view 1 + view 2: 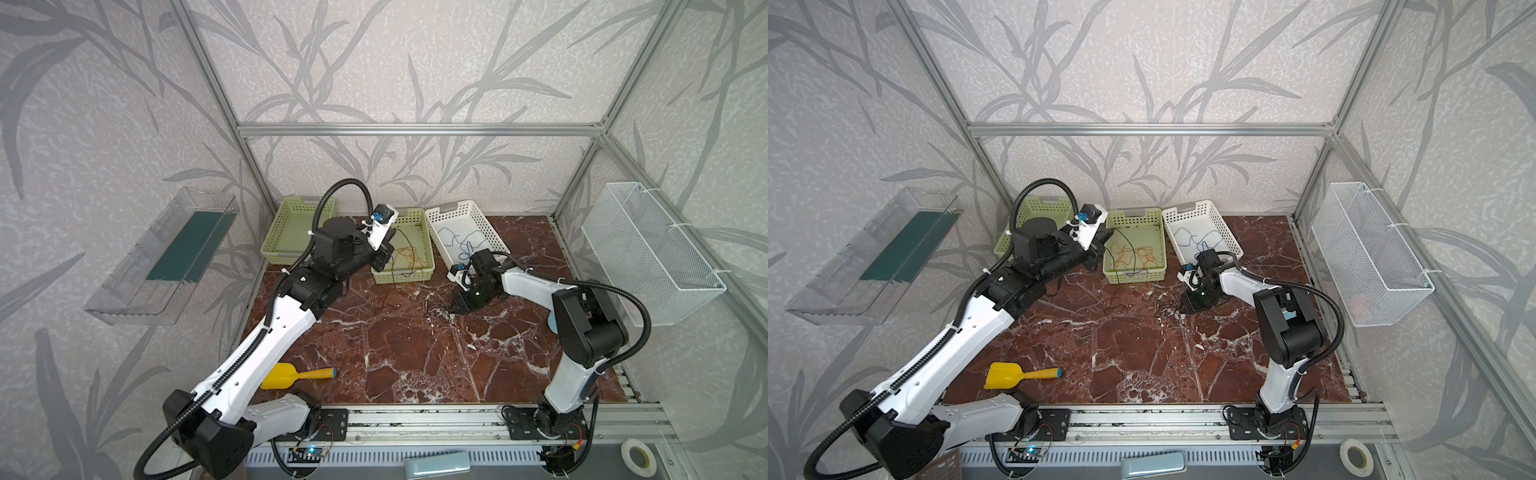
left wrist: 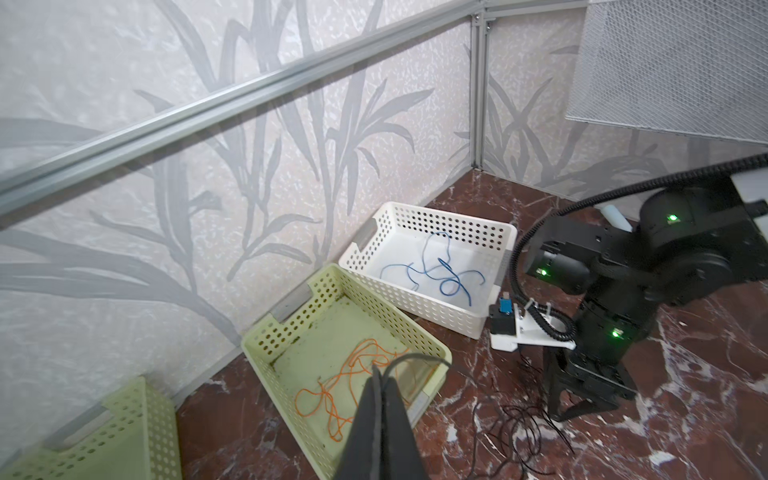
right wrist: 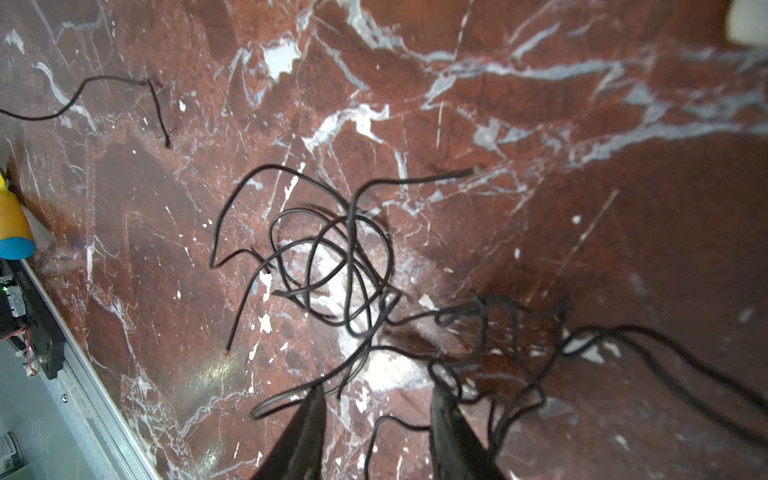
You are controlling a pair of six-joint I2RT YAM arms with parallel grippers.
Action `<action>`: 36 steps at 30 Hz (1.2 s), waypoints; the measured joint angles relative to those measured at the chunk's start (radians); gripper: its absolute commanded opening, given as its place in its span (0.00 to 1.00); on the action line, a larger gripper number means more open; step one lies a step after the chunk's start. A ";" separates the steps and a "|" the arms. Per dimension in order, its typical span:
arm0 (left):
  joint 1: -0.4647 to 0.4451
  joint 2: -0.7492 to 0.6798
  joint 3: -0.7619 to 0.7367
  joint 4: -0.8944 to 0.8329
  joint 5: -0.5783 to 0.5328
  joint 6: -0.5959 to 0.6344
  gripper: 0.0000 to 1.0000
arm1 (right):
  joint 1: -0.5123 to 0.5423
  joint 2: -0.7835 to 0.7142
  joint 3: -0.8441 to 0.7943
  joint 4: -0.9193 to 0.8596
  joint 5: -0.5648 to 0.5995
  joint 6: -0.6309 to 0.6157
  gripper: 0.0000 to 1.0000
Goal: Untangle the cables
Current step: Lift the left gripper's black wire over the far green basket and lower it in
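Note:
My left gripper (image 2: 380, 372) is shut on a dark cable (image 2: 415, 357) above the middle green basket (image 1: 401, 277), where orange cables (image 1: 409, 257) lie. The held cable trails over the basket's front wall onto the marble table. Blue cables (image 1: 461, 241) rest in the white basket (image 1: 457, 208). A tangle of dark cables (image 3: 332, 266) lies mid-table, seen in both top views (image 1: 1167, 309). My right gripper (image 3: 378, 392) stands open low over that tangle's edge, strands passing between and around its fingers, none gripped.
An empty green basket (image 1: 291, 232) stands at the back left. A yellow scoop (image 1: 291, 376) lies near the front left. A wire mesh basket (image 1: 648, 249) hangs on the right wall, a clear shelf (image 1: 166, 257) on the left wall.

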 measured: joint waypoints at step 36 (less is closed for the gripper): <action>0.493 0.673 1.072 -0.154 -0.301 0.289 0.00 | 0.203 -0.132 0.142 0.134 -0.110 -0.008 0.63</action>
